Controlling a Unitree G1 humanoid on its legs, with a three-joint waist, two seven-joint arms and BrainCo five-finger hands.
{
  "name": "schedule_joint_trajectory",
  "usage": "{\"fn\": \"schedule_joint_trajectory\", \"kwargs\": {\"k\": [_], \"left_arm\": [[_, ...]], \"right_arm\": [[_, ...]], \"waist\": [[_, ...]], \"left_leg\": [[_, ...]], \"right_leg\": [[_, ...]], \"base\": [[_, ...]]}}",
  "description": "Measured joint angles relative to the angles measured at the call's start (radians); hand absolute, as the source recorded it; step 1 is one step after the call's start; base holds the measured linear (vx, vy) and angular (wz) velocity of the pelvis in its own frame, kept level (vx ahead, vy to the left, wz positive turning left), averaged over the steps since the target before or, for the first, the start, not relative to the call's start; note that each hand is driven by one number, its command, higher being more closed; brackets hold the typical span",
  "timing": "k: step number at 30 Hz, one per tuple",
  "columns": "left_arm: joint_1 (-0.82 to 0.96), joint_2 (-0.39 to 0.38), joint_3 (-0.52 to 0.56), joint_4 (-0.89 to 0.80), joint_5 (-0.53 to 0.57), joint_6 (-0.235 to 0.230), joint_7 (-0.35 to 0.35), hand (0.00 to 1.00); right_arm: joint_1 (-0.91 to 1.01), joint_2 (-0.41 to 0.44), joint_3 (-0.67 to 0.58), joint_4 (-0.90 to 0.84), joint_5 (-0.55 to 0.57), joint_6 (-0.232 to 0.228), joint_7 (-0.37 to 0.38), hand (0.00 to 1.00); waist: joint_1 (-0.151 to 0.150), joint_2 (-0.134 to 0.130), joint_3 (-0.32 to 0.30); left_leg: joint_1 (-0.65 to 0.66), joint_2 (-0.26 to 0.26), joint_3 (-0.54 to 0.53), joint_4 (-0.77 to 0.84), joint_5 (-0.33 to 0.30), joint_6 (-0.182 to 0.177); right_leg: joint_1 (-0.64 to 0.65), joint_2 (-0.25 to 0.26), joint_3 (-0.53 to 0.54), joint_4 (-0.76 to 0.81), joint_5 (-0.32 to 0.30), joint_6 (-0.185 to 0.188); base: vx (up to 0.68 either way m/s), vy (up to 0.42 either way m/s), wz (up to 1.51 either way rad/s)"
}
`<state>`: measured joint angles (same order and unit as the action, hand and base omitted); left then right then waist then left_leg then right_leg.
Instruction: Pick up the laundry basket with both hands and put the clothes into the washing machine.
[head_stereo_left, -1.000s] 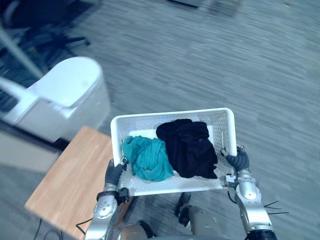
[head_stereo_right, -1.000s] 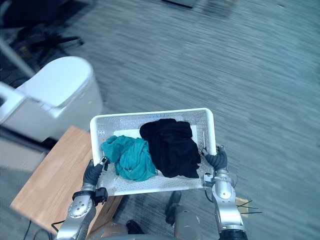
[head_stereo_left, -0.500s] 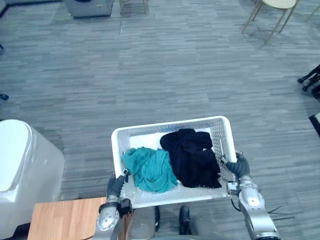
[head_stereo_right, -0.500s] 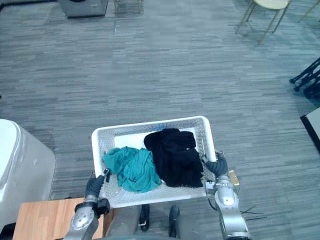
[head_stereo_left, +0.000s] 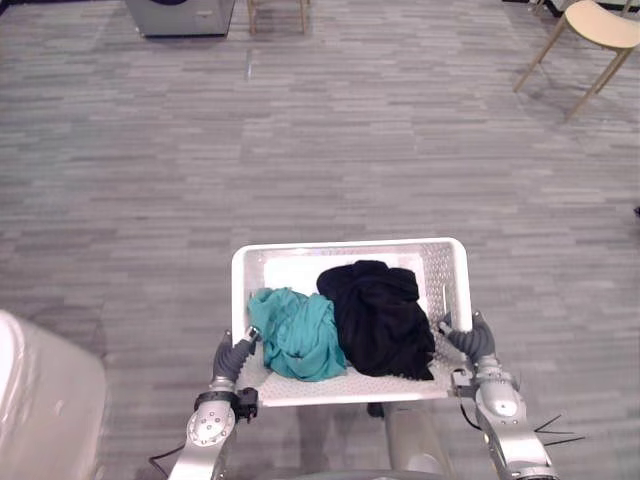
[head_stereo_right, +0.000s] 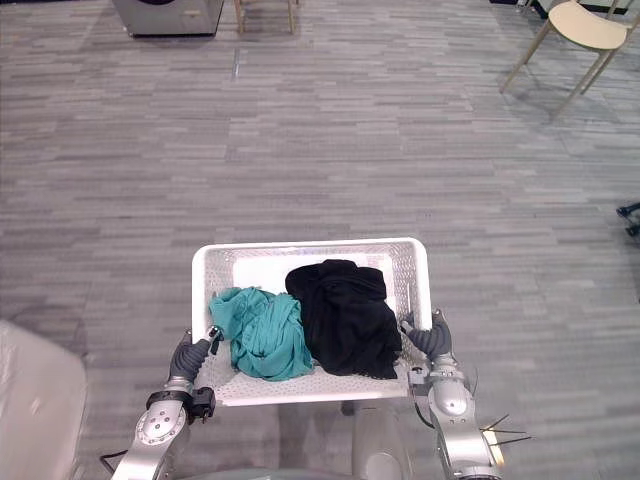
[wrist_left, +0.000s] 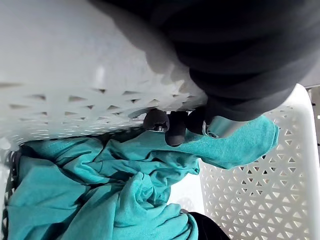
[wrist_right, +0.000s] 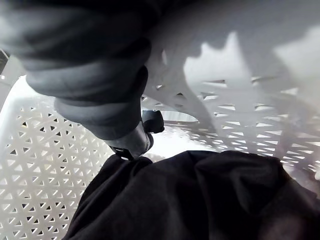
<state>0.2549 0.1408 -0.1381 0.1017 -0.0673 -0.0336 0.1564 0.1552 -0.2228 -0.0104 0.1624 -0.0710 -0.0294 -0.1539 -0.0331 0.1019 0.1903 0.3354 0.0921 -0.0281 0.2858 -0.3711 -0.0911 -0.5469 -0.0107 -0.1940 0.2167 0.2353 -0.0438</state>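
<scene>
I carry a white perforated laundry basket (head_stereo_left: 347, 256) in front of me, above the floor. Inside lie a teal garment (head_stereo_left: 295, 333) on the left and a black garment (head_stereo_left: 378, 318) on the right. My left hand (head_stereo_left: 231, 357) grips the basket's left end, its fingers (wrist_left: 172, 131) hooked through the handle slot above the teal cloth (wrist_left: 100, 190). At the right end my right hand (head_stereo_left: 471, 340) holds the other handle, with fingers (wrist_right: 134, 139) curled through the slot beside the black cloth (wrist_right: 190, 200). A washing machine (head_stereo_left: 180, 14) stands far off at the top edge.
Grey plank floor (head_stereo_left: 330, 150) stretches ahead to the machine. A pale wooden chair (head_stereo_left: 590, 35) stands at the far right. A white rounded appliance (head_stereo_left: 45, 400) sits close by at the lower left. Chair legs (head_stereo_left: 275, 10) show next to the machine.
The camera has swung: the white appliance and wooden table slid off to the lower left, and open floor with the machine came into view. Both hands kept their grip on the basket.
</scene>
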Motion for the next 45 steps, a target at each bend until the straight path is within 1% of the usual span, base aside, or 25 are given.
{"fn": "schedule_joint_trajectory", "kwargs": {"k": [2, 3, 4, 5, 7, 9, 11, 13, 14, 16, 18, 21, 23, 24, 27, 28, 32, 33, 34, 35, 36, 38, 40, 41, 45], "left_arm": [[-0.020, -0.007, 0.000, 0.031, 0.002, 0.002, -0.001, 1.00], [-0.006, -0.019, -0.002, 0.037, 0.001, 0.003, -0.002, 1.00], [0.004, -0.020, -0.016, 0.036, 0.001, 0.002, -0.002, 1.00], [0.000, -0.018, -0.015, 0.027, 0.000, 0.002, -0.002, 1.00], [0.010, -0.018, -0.013, 0.024, -0.011, -0.001, -0.002, 1.00], [0.021, -0.019, -0.012, 0.006, -0.018, -0.010, -0.002, 1.00], [0.024, -0.019, -0.008, -0.007, -0.019, -0.013, -0.002, 1.00], [0.041, -0.017, -0.007, -0.034, -0.018, -0.014, -0.002, 1.00], [0.043, -0.008, -0.003, -0.034, -0.013, -0.012, 0.000, 1.00], [0.028, -0.016, -0.003, -0.046, -0.004, -0.001, 0.003, 1.00], [0.031, -0.016, -0.005, -0.046, -0.002, 0.009, 0.003, 1.00], [0.039, -0.009, -0.010, -0.051, 0.002, 0.011, 0.003, 1.00], [0.047, 0.008, -0.010, -0.052, 0.004, 0.019, 0.004, 1.00], [0.060, 0.025, -0.010, -0.053, 0.005, 0.019, 0.004, 1.00], [0.043, 0.056, -0.011, -0.054, 0.004, 0.019, 0.003, 1.00], [0.032, 0.063, -0.013, -0.051, 0.004, 0.021, 0.003, 1.00], [0.027, 0.061, -0.021, -0.026, 0.024, 0.025, -0.002, 1.00], [0.029, 0.061, -0.025, -0.015, 0.032, 0.025, -0.002, 1.00], [0.028, 0.037, -0.031, 0.006, 0.033, 0.026, -0.002, 1.00], [0.028, 0.018, -0.031, 0.021, 0.034, 0.028, -0.002, 1.00], [0.018, 0.014, -0.031, 0.030, 0.037, 0.029, -0.002, 1.00], [-0.001, -0.003, -0.030, 0.066, 0.039, 0.029, -0.002, 1.00], [0.004, -0.003, -0.035, 0.065, 0.036, 0.027, -0.002, 1.00], [0.002, 0.001, -0.035, 0.065, 0.030, 0.024, -0.002, 1.00], [0.009, -0.002, -0.035, 0.055, 0.017, 0.007, -0.002, 1.00]], "right_arm": [[0.005, -0.005, -0.004, 0.004, 0.000, 0.004, 0.004, 1.00], [0.012, -0.010, -0.003, 0.002, -0.001, 0.004, 0.004, 1.00], [0.025, -0.019, -0.006, -0.006, 0.000, 0.003, -0.002, 1.00], [0.033, -0.019, -0.006, -0.029, 0.002, 0.003, -0.007, 1.00], [0.039, -0.018, -0.003, -0.063, 0.003, 0.003, -0.017, 1.00], [0.031, -0.022, -0.003, -0.073, 0.004, 0.001, -0.018, 1.00], [0.003, -0.023, -0.003, -0.066, 0.004, 0.001, -0.018, 1.00], [-0.018, -0.026, -0.002, -0.050, 0.004, 0.000, -0.018, 1.00], [-0.037, -0.016, 0.006, -0.002, 0.004, -0.002, -0.024, 1.00], [-0.068, -0.038, 0.017, 0.021, 0.004, -0.002, -0.038, 1.00], [-0.073, -0.034, 0.017, 0.024, 0.004, -0.002, -0.038, 1.00], [-0.073, -0.008, 0.006, 0.063, 0.000, -0.005, -0.038, 1.00], [-0.049, 0.016, 0.004, 0.060, -0.001, -0.005, -0.037, 1.00], [-0.027, 0.029, 0.011, 0.060, -0.001, -0.006, -0.036, 1.00], [-0.022, 0.040, 0.016, 0.060, 0.000, -0.010, -0.029, 1.00], [-0.019, 0.038, 0.015, 0.060, 0.000, -0.010, -0.019, 1.00], [0.012, 0.039, 0.011, 0.060, 0.000, -0.007, -0.018, 1.00], [0.021, 0.039, 0.011, 0.060, -0.002, -0.005, -0.018, 1.00], [0.029, 0.023, 0.010, 0.062, -0.004, -0.001, -0.017, 1.00], [0.027, 0.012, 0.007, 0.062, -0.015, 0.003, -0.017, 1.00], [0.019, 0.008, 0.003, 0.062, -0.019, 0.006, -0.017, 1.00], [0.018, -0.005, 0.006, 0.062, -0.022, 0.010, -0.016, 1.00], [0.021, -0.004, 0.004, 0.059, -0.020, 0.012, -0.019, 1.00], [0.016, -0.003, 0.004, 0.053, -0.017, 0.010, -0.021, 1.00], [-0.014, -0.016, 0.004, 0.050, -0.002, 0.008, -0.021, 1.00]], "waist": [[0.001, 0.011, 0.000], [0.010, 0.013, 0.000], [0.014, 0.026, 0.003], [0.025, 0.029, 0.011], [0.060, 0.020, 0.019], [0.083, 0.005, 0.023], [0.109, -0.008, 0.032], [0.133, 0.003, 0.028], [0.152, -0.018, 0.021], [0.137, -0.037, 0.014], [0.139, -0.074, 0.003], [0.150, -0.093, -0.003], [0.148, -0.100, -0.001], [0.119, -0.085, -0.007], [0.086, -0.083, -0.009], [0.060, -0.082, -0.006], [0.019, -0.094, -0.004], [0.014, -0.110, -0.014], [0.006, -0.074, -0.026], [0.012, -0.014, -0.051], [0.016, 0.018, -0.052], [0.033, 0.037, -0.044], [0.032, 0.049, -0.039], [0.054, 0.032, -0.030], [0.105, 0.000, -0.014]], "left_leg": [[-0.074, 0.001, -0.012, 0.205, 0.237, -0.064], [-0.123, 0.002, -0.004, 0.346, 0.508, -0.143], [-0.231, 0.047, 0.016, 0.602, 0.480, -0.175], [-0.345, 0.094, 0.073, 0.819, 0.362, -0.096], [-0.479, 0.120, 0.144, 0.916, 0.219, 0.028], [-0.628, 0.097, 0.183, 0.837, 0.133, 0.075], [-0.754, 0.042, 0.171, 0.600, 0.117, 0.089], [-0.795, 0.020, 0.126, 0.208, 0.228, 0.021], [-0.769, -0.015, 0.164, 0.190, 0.310, 0.086], [-0.796, -0.047, 0.178, 0.301, 0.217, 0.228], [-0.768, -0.082, 0.206, 0.347, 0.166, 0.266], [-0.577, -0.136, 0.219, 0.245, 0.087, 0.274], [-0.423, -0.173, 0.216, 0.144, 0.066, 0.250], [-0.301, -0.177, 0.207, 0.042, 0.066, 0.249], [-0.178, -0.174, 0.185, -0.079, 0.060, 0.236], [-0.142, -0.159, 0.172, -0.083, 0.035, 0.190], [0.013, -0.154, 0.114, -0.122, -0.001, 0.125], [0.060, -0.162, 0.082, -0.124, -0.011, 0.107], [0.096, -0.130, 0.054, -0.097, -0.019, 0.094], [0.079, -0.080, 0.045, -0.018, -0.002, 0.065], [0.041, -0.056, 0.047, 0.081, 0.061, 0.008], [-0.097, -0.037, 0.057, 0.434, 0.368, -0.052], [-0.239, 0.045, 0.091, 0.754, 0.314, -0.050], [-0.358, 0.088, 0.148, 0.918, 0.211, 0.034], [-0.635, 0.061, 0.166, 0.783, 0.081, 0.080]], "right_leg": [[0.026, 0.005, -0.021, 0.112, -0.115, -0.013], [0.113, 0.012, -0.014, 0.101, -0.180, -0.002], [0.211, 0.026, -0.018, 0.062, -0.219, 0.000], [0.312, 0.045, -0.020, 0.026, -0.258, 0.002], [0.455, 0.048, 0.006, -0.040, -0.319, 0.006], [0.564, 0.026, 0.026, -0.100, -0.353, 0.034], [0.634, -0.019, 0.050, -0.130, -0.395, 0.080], [0.711, -0.053, 0.081, -0.183, -0.433, 0.137], [0.779, -0.088, 0.124, -0.229, -0.455, 0.143], [0.801, -0.111, 0.151, -0.216, -0.412, 0.145], [0.768, -0.155, 0.174, -0.075, -0.406, 0.157], [0.552, -0.187, 0.247, 0.548, -0.326, 0.309], [0.442, -0.214, 0.218, 0.850, -0.359, 0.226], [0.356, -0.223, 0.124, 0.920, -0.411, 0.137], [0.194, -0.222, -0.047, 0.786, -0.488, 0.090], [0.114, -0.193, -0.109, 0.579, -0.483, 0.076], [0.078, -0.094, -0.102, -0.056, -0.247, 0.074], [0.071, -0.087, -0.106, -0.083, -0.225, 0.030], [0.067, -0.052, -0.081, -0.044, -0.050, -0.080], [0.046, -0.026, -0.085, 0.035, 0.008, -0.092], [0.036, -0.010, -0.093, 0.122, -0.069, -0.065], [0.132, 0.005, -0.079, 0.159, -0.190, -0.040], [0.271, 0.039, -0.085, 0.092, -0.229, -0.037], [0.408, 0.056, -0.057, 0.016, -0.254, -0.030], [0.617, 0.012, 0.011, -0.129, -0.309, 0.027]], "base": [[0.90, -0.206, -0.12], [0.82, -0.153, 0.02], [0.93, -0.136, 0.09], [0.72, -0.072, 0.12], [0.64, 0.018, -0.04], [0.61, 0.114, -0.11], [0.63, 0.226, -0.33], [0.65, 0.301, -0.43], [0.88, 0.372, -0.19], [0.87, 0.338, 0.10], [0.73, 0.311, 0.06], [0.57, 0.225, -0.17], [0.62, 0.185, -0.09], [0.51, 0.122, -0.03], [0.56, 0.086, 0.07], [0.43, 0.008, 0.17], [0.73, -0.061, 0.35], [0.68, -0.104, 0.32], [0.89, -0.111, 0.16], [1.07, -0.139, -0.10], [1.05, -0.159, -0.17], [0.93, -0.146, -0.12], [0.68, -0.033, -0.04], [0.69, 0.000, -0.18], [0.63, 0.125, -0.33]]}}
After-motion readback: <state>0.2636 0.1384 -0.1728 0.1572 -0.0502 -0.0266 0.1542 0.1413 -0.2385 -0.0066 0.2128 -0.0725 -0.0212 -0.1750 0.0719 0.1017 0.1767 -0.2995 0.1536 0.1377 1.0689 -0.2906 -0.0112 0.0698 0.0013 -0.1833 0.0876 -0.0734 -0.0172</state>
